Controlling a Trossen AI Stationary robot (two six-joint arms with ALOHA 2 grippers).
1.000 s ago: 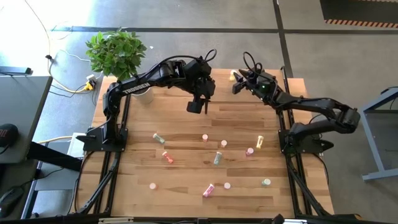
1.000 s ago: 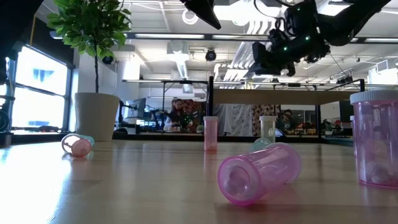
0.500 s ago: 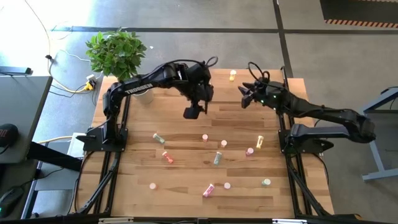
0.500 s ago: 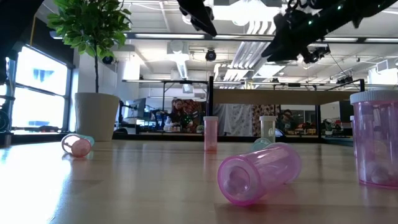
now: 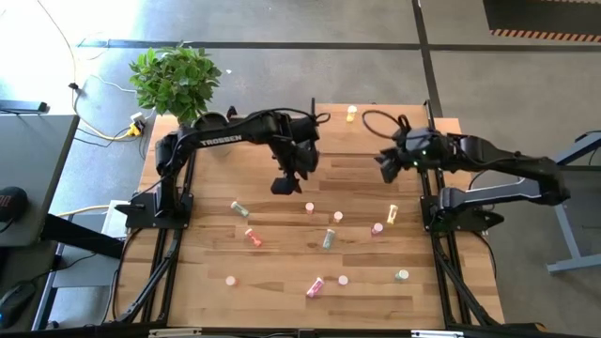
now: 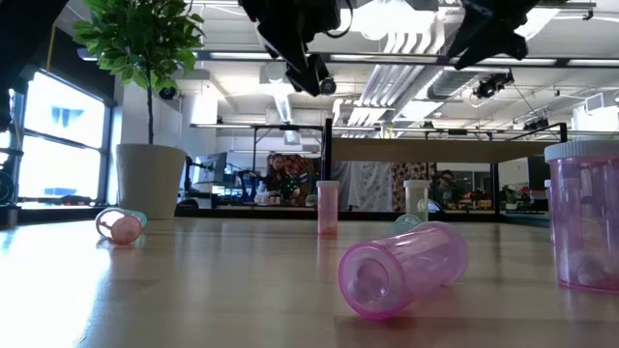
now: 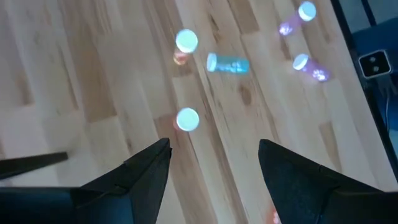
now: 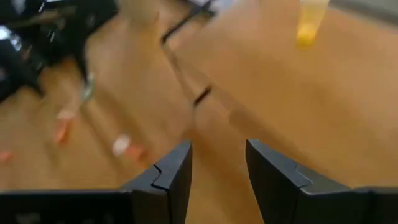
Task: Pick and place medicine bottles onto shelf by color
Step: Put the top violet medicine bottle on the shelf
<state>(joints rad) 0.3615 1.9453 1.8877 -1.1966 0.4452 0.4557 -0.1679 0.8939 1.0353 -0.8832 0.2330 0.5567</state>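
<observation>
Potted green plant [image 5: 176,80] at the far left corner of the striped wooden surface [image 5: 207,253], in a pale pot [image 6: 149,181].

Left tool [image 5: 284,184] hangs above the surface, mid-left of centre, fingers [image 7: 143,177] spread apart, nothing between them. Directly under it in the left wrist view: an upright small bottle with a pale round cap [image 7: 188,119], a second upright one [image 7: 186,42], and a pale green bottle lying on its side [image 7: 227,63]. Two pink ones [image 7: 301,14] further off.

Small cylindrical medicine bottles scattered over the middle and near part of the surface. From the left: pale green bottle lying down [image 5: 240,209], orange-red bottle on its side [image 5: 252,237], small pink one [image 5: 230,280] near the front edge, upright pink bottle [image 5: 309,207] just past the left tool, pale green one tilted [image 5: 328,239], pink bottle lying down [image 5: 315,286], pink one [image 5: 377,227], yellow bottle [image 5: 392,214], pale green one [image 5: 401,275] towards the right front.

Low view: translucent pink bottle on its side [image 6: 401,267] nearest the camera, an upright pink one [image 6: 328,207] behind it.

Light-wood raised shelf [image 5: 376,131] at the far end, one yellow bottle [image 5: 351,114] standing on it, also seen in the right wrist view [image 8: 309,23].

Right tool [image 5: 387,167] held in the air near the shelf's near edge, fingers [image 8: 171,171] apart, empty
</observation>
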